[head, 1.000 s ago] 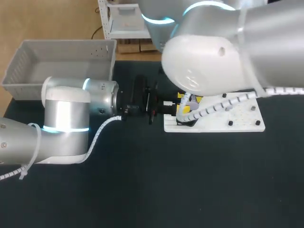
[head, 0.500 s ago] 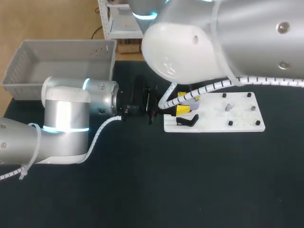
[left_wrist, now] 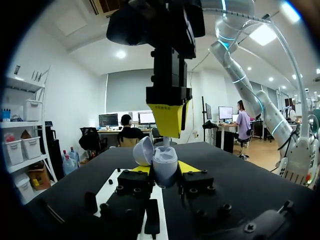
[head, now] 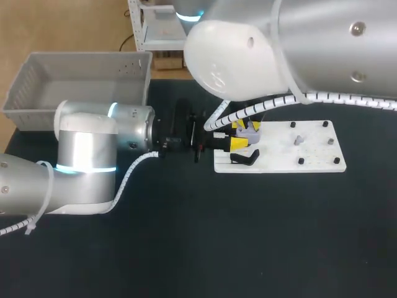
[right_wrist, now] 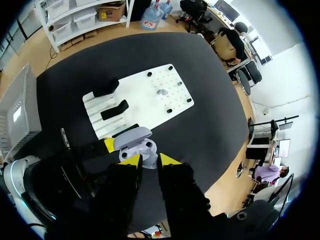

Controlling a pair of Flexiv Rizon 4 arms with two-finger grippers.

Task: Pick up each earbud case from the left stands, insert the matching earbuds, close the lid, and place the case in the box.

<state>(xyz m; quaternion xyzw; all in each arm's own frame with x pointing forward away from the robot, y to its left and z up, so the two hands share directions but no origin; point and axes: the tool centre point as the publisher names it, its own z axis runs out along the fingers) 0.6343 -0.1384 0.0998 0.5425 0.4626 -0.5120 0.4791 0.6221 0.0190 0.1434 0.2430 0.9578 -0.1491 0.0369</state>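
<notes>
— What is the largest thing on the dark matte table [head: 186, 248]?
— The grey plastic bin [head: 139, 77], straight-walled and well behind the left gripper [left_wrist: 164, 168], off to its side. Next is the flat white board [right_wrist: 140, 95], slotted at one end and dotted with holes, lying under and ahead of that gripper.
— And the gripper itself?
— Its yellow tips pinch the earbud case [left_wrist: 165, 160], a smooth, rounded, pale grey shell with its lid [left_wrist: 142, 150] swung open. The right gripper [right_wrist: 149, 161] hangs just above the case. It grips a small pale grey piece.
— Anything smaller?
— Two black curved stands [right_wrist: 114, 110] on the board.
</notes>
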